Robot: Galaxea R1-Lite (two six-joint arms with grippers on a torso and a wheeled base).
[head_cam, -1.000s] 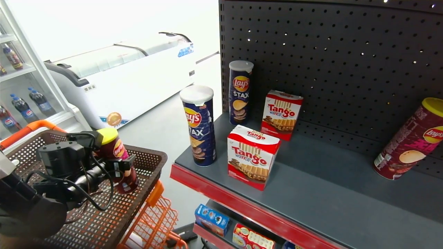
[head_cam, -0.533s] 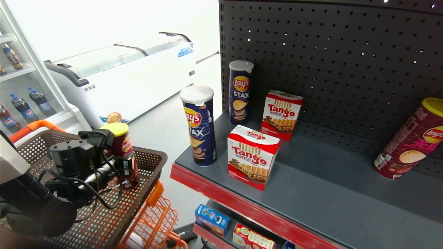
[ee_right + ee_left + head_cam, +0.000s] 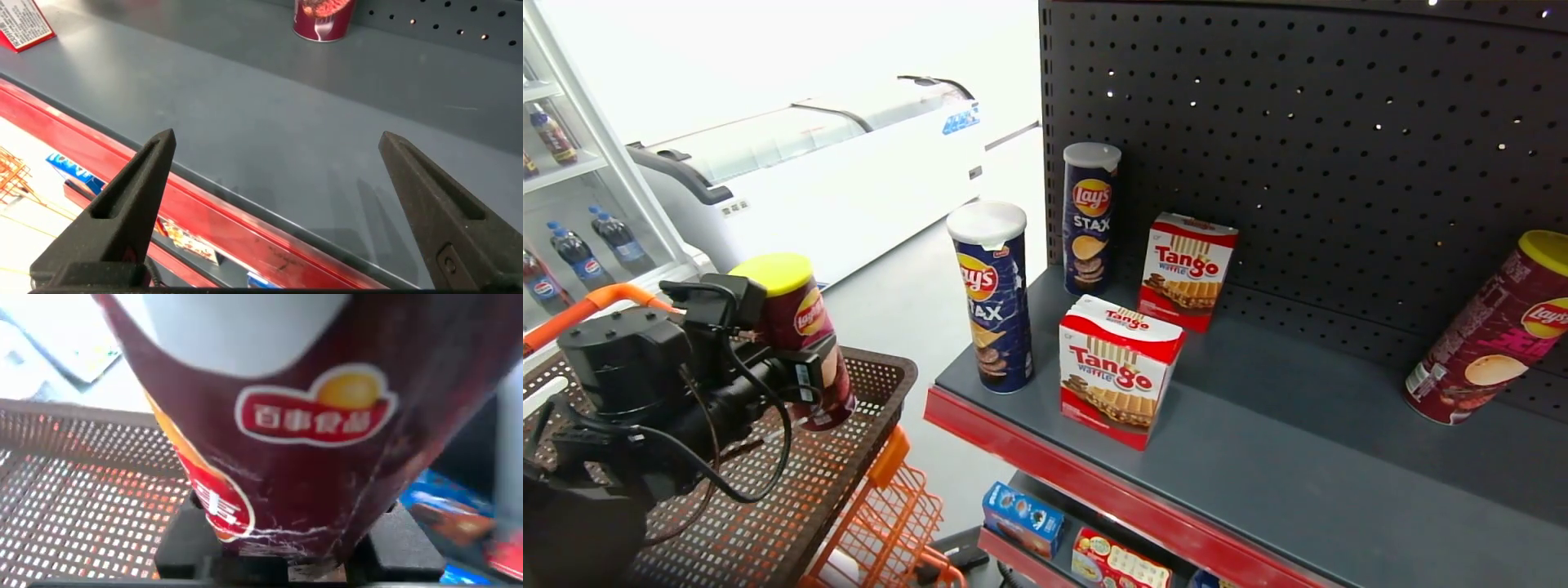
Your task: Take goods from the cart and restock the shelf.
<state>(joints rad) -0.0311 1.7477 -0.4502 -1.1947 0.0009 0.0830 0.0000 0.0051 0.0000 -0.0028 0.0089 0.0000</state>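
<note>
Over the cart basket (image 3: 882, 384), near its far right corner, the L gripper (image 3: 817, 384) is clamped on a maroon chips can (image 3: 796, 318) w/ a yellow lid. The can is roughly upright, tipped a little. R gripper (image 3: 278, 204) hangs above the shelf (image 3: 1258, 457) by its red front edge, jaws spread wide w/ nothing btwn them. At the shelf's front left corner stands a blue can (image 3: 995, 302), w/ a wafer box (image 3: 1117, 371) just beside it. At the back left are a 2nd blue can (image 3: 1089, 220) and a 2nd wafer box (image 3: 1186, 269). Toward the shelf's right end, another maroon can (image 3: 1486, 335) leans on the pegboard (image 3: 1339, 122).
</note>
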